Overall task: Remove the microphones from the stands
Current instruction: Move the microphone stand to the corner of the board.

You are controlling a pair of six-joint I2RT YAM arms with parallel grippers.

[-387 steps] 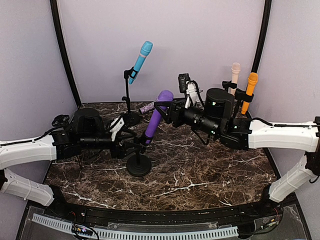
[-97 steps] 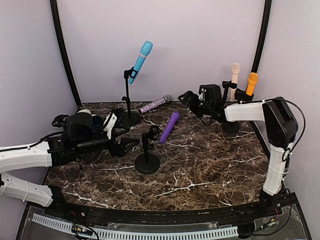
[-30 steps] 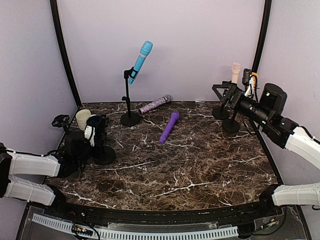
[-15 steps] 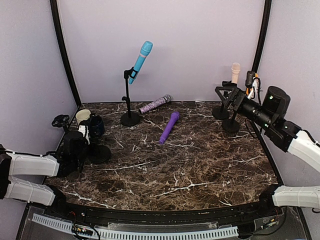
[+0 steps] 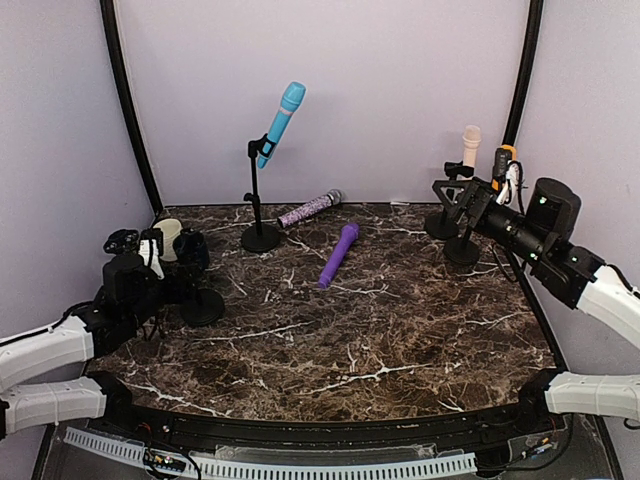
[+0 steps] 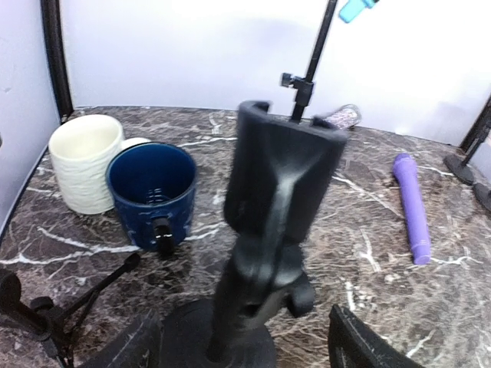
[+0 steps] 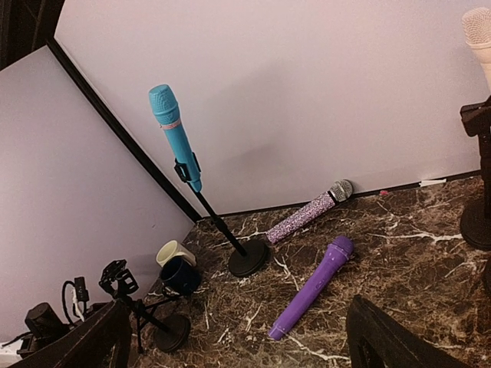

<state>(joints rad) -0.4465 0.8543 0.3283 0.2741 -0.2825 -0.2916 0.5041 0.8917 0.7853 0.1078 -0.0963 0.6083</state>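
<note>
The purple microphone [image 5: 338, 255] lies flat on the marble table [image 5: 400, 330], also seen in the left wrist view [image 6: 410, 207] and the right wrist view [image 7: 311, 287]. Its empty black stand [image 5: 203, 306] stands at the left, its clip [image 6: 280, 176] holding nothing. My left gripper [image 5: 172, 288] is open, one finger on each side of the stand's base, touching nothing. A blue microphone [image 5: 280, 122] sits clipped on the tall back stand. At the right, cream [image 5: 471, 145] and orange [image 5: 503, 155] microphones sit on stands. My right gripper [image 5: 452, 198] hangs open and holds nothing beside them.
A glittery microphone [image 5: 310, 209] lies by the back wall. A cream mug [image 5: 167, 235] and a blue mug [image 5: 192, 250] stand at the left edge behind the empty stand. A small black tripod [image 5: 120, 242] stands next to them.
My left gripper has opened off the empty stand and drawn back to the left; the stand stays upright by the mugs. The right arm has shifted slightly right.
</note>
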